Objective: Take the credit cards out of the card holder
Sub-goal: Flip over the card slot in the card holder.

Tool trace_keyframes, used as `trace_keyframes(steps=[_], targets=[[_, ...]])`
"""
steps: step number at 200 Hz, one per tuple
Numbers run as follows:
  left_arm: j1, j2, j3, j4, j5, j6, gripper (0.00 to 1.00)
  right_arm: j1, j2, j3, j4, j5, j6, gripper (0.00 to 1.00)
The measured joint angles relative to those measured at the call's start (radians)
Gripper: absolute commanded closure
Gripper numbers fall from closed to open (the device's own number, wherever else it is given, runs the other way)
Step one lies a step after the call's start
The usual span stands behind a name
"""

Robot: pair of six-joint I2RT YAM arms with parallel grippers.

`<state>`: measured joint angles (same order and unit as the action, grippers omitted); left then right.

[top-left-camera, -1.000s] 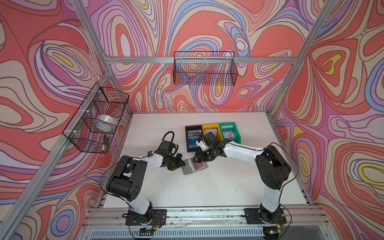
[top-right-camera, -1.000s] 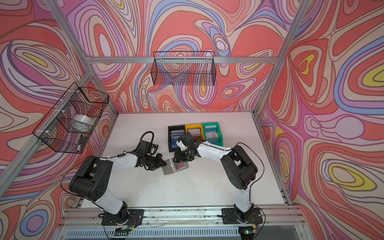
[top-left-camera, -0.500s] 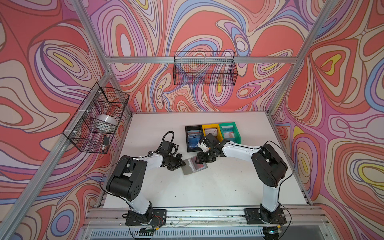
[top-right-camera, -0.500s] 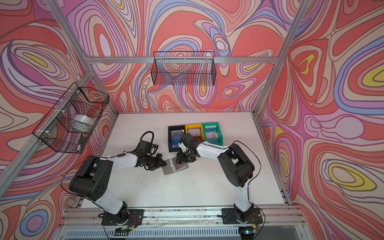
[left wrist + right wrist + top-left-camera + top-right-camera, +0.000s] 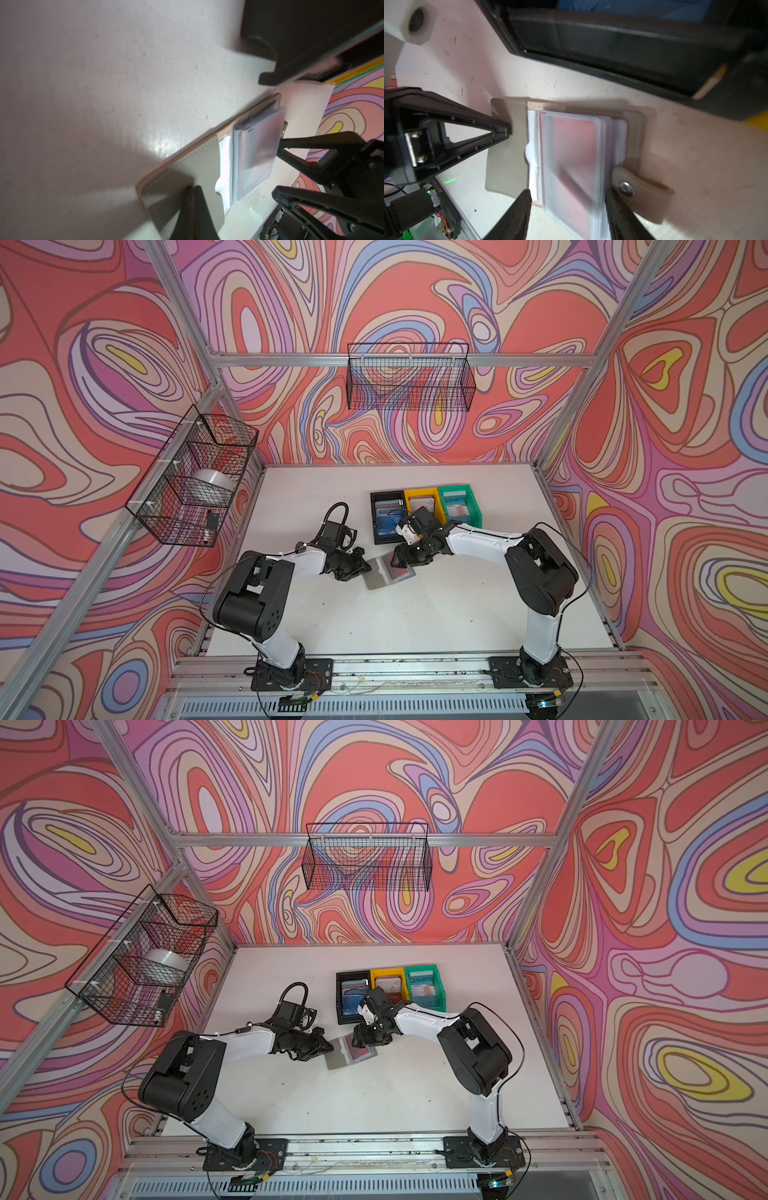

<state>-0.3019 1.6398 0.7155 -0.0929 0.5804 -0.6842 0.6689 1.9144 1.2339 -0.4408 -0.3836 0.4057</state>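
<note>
The grey card holder [image 5: 376, 578] [image 5: 337, 1060] lies open on the white table between the two arms. My left gripper [image 5: 194, 188] [image 5: 365, 568] is shut, its tip pressing on the holder's bare grey flap [image 5: 506, 166]. My right gripper [image 5: 569, 193] [image 5: 401, 562] is open, one finger on each side of the stack of clear sleeves [image 5: 257, 149]. A red credit card [image 5: 571, 145] shows through the top sleeve, which looks blurred. The snap-button tab [image 5: 643, 197] lies beside one right finger. I cannot tell whether other sleeves hold cards.
Just behind the holder stands a black bin [image 5: 372, 514] holding blue cards [image 5: 388, 520]. Beside it are a yellow bin [image 5: 419, 492] and a green bin [image 5: 473, 506]. Wire baskets hang on the left wall [image 5: 195, 481] and on the back wall [image 5: 409, 381].
My right gripper has shifted slightly over the holder's sleeves, and its arm has swung a little. The left arm and the holder's flap have stayed put.
</note>
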Motion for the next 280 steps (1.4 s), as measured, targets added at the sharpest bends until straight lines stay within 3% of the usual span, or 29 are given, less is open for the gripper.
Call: trace_keyframes(steps=[280], targets=[[0.001,0.004,0.002,0.0,0.007,0.0,1.0,0.0,0.014,-0.004,0.03,-0.036,0.003,0.42]])
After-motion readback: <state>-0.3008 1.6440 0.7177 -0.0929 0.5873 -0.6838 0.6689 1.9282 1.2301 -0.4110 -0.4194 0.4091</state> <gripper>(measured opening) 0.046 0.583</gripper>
